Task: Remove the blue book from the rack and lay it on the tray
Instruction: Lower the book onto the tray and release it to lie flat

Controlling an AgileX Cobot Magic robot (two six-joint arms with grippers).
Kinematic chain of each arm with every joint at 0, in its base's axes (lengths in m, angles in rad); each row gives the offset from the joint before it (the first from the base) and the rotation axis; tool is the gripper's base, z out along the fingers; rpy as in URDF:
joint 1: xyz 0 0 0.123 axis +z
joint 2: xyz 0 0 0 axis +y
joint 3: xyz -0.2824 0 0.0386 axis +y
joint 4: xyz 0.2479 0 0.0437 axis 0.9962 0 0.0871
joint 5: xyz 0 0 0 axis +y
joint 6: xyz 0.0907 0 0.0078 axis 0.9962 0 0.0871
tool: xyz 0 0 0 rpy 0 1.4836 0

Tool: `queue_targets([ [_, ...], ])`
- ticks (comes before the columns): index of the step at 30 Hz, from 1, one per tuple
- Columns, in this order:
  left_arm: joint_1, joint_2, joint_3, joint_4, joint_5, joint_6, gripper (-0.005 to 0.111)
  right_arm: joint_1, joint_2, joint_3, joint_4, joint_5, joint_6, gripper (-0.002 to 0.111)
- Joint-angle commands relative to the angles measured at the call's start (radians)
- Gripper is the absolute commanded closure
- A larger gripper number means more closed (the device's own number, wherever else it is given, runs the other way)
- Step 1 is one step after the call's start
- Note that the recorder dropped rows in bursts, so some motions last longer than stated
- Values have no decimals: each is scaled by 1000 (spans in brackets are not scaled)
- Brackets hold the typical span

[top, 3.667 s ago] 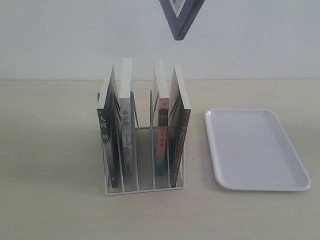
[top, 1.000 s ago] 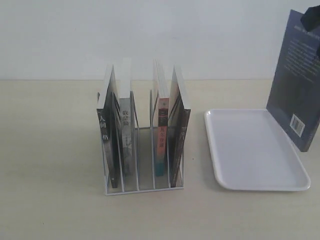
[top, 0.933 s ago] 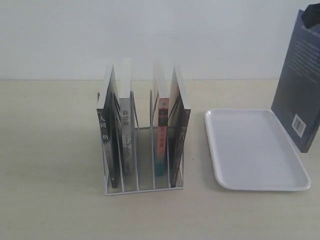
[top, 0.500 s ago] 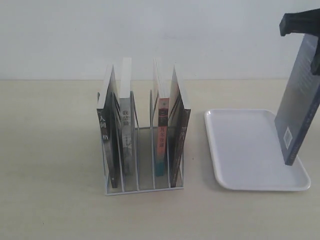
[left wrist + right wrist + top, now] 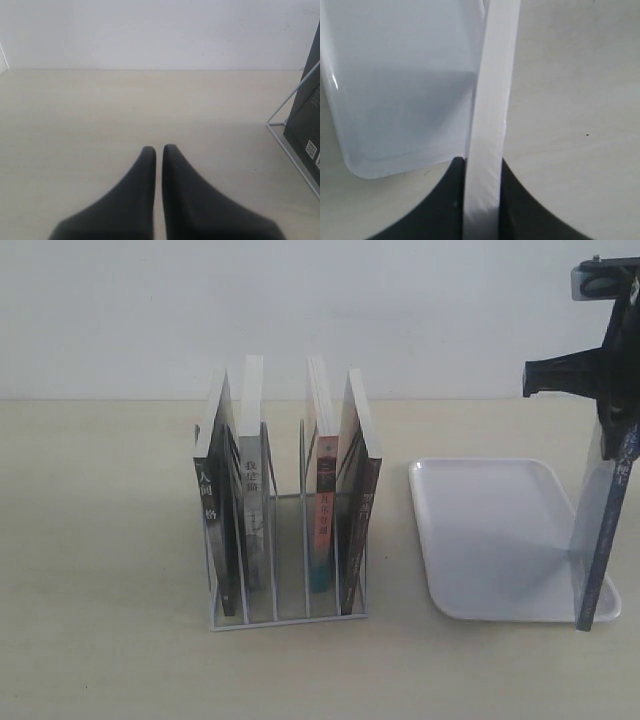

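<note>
My right gripper [image 5: 615, 428] hangs at the far right, shut on the top of the blue book [image 5: 604, 545]. The book hangs nearly upright and edge-on, its lower end at the front right corner of the white tray [image 5: 490, 530]; whether it touches the rim I cannot tell. In the right wrist view the black fingers [image 5: 451, 200] clamp the book's white page edge [image 5: 490, 115], with the tray [image 5: 395, 75] beside it. The white wire rack [image 5: 303, 470] stands mid-table, its middle slot empty. My left gripper [image 5: 159, 148] is shut and empty over bare table.
The rack holds a black-spined book and a light grey one on its left, then a red-and-teal spined book [image 5: 324, 510] and a dark one [image 5: 360, 520] on its right. A corner of the rack [image 5: 280, 122] with a dark book [image 5: 306, 135] shows in the left wrist view.
The right gripper has come down into view with the blue book. The book has turned from cover-facing to edge-on, and its lower end has dropped to the tray's front right corner.
</note>
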Motion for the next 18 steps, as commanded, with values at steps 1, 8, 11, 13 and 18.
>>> queue_targets([
  [1,0,-3,3,1,-4,-2,103,2,32,-4,-1,-14,6,109],
  [8,0,-3,3,1,-4,-2,103,2,85,-4,-7,-14,6,109],
  [11,0,-3,3,1,-4,-2,103,2,88,-7,-32,-14,3,109],
  [13,0,-3,3,1,-4,-2,103,2,80,-17,-83,-14,6,109],
  [18,0,-3,3,1,-4,-2,103,2,12,-45,-108,-14,22,109],
])
